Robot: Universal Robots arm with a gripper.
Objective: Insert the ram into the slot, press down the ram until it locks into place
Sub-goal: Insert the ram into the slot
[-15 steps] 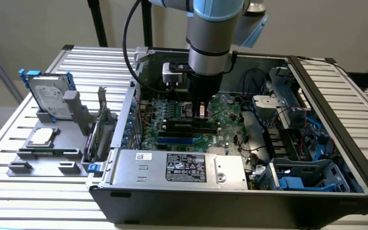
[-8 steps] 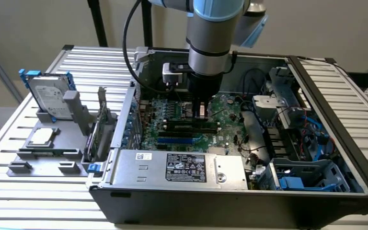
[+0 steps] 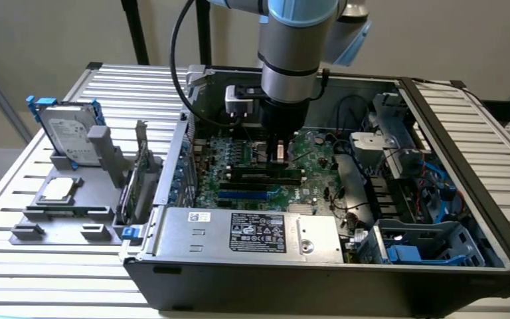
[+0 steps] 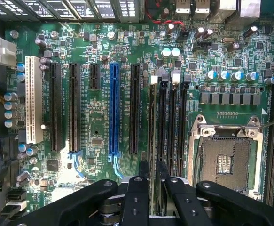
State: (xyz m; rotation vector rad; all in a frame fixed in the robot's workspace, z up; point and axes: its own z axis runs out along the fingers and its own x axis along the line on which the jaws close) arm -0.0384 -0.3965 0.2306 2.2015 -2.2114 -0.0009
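Exterior view, nearest us: the silver power supply point(image 3: 246, 232) sits along the near edge of the open case point(image 3: 467, 113). Just beyond it lie the blue socket point(image 3: 250, 195) and then the black memory sockets point(image 3: 261, 177). Their long axes run from the exterior view's left to its right across the motherboard point(image 3: 210, 186).

The gripper point(image 3: 278, 154) hangs straight down over those sockets, low inside the case. In the wrist view its fingers point(image 4: 136, 197) are part open around the ram point(image 4: 152, 141), one on each side.

We see the ram edge-on, as a thin pale-green strip; its chips are hidden at this angle. Its long axis lies parallel to the sockets and directly along the slot point(image 4: 153, 81), the outermost of four alike. It reaches to that slot's white end clip. We cannot tell whether it is seated or just above.

Room: the next black socket lies just beside the ram, and the CPU socket point(image 4: 226, 160) lies beyond the bank. On the ram's other side is a strip of bare board.

Farther off, black cables point(image 3: 352, 109) hang near the arm. Outside the case, at the exterior view's left, a grey fixture point(image 3: 69, 199) carries a hard drive point(image 3: 64, 133), well apart.
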